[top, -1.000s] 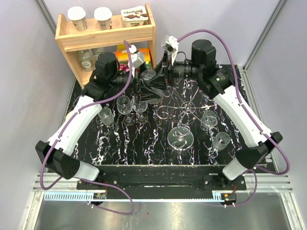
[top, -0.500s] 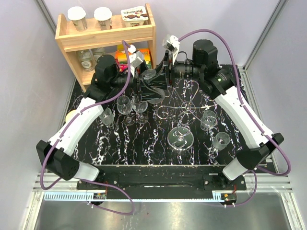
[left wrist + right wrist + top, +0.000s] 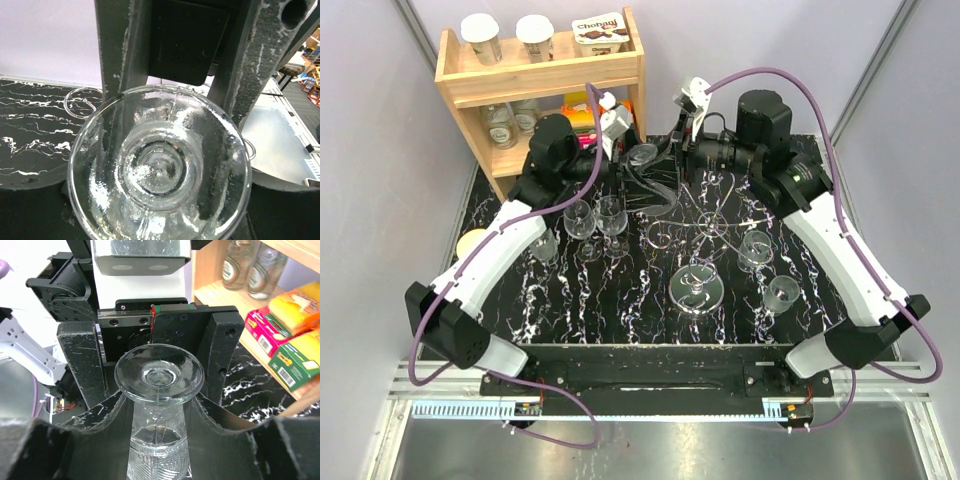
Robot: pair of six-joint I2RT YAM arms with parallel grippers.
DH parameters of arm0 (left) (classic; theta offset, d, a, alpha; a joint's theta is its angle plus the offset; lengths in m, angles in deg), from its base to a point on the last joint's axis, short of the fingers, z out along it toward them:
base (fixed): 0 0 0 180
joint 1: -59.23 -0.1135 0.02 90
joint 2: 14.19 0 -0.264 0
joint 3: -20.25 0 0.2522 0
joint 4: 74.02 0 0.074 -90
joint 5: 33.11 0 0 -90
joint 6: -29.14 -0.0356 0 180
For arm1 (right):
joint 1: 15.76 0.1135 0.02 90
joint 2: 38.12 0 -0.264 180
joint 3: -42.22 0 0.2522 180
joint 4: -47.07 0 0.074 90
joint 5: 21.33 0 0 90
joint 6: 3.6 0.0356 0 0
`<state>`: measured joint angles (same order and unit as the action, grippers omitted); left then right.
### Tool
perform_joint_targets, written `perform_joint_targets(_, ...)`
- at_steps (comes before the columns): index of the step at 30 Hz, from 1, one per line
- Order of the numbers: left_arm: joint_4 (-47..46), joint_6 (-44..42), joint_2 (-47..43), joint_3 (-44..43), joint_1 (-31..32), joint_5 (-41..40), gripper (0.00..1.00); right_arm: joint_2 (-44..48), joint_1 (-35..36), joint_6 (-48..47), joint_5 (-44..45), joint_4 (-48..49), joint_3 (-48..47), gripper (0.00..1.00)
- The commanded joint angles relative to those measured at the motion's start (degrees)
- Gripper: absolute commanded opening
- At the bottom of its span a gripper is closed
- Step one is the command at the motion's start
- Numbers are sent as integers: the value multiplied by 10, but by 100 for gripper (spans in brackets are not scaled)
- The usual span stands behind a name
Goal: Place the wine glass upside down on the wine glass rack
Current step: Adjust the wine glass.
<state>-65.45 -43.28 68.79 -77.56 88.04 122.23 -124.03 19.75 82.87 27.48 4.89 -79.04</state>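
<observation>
The wine glass point(image 3: 160, 170), clear, round-rimmed and cut-patterned, hangs above the back of the black marbled table point(image 3: 570, 300), clamped by the left gripper point(image 3: 152, 365), while the right gripper point(image 3: 157, 407) brackets it with scuffed black fingers, contact unclear

One wine glass rack point(image 3: 704, 226); six wine glasses point(image 3: 611, 212): three left of the rack, two right of it, one wine glass point(image 3: 643, 155) behind it (the only one lifted).

Left claw point(image 3: 632, 170) and right claw point(image 3: 676, 163) flanking wine glass point(image 3: 643, 154), wire rack point(image 3: 705, 226) nearby
</observation>
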Motion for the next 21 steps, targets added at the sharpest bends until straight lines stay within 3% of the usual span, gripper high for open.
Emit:
perform_joint_targets(1,-14,40,22,-41,9,-18,20,41,10,-70,8,-4,32,0)
perform_joint_targets(6,-19,44,37,-45,23,-26,27,78,-7,-82,24,-8,62,0)
perform_joint_targets(16,4,25,61,-67,45,-39,29,143,-43,-90,26,-5,139,0)
perform_joint_targets(21,6,25,64,-68,49,-39,36,160,-53,-89,29,4,149,0)
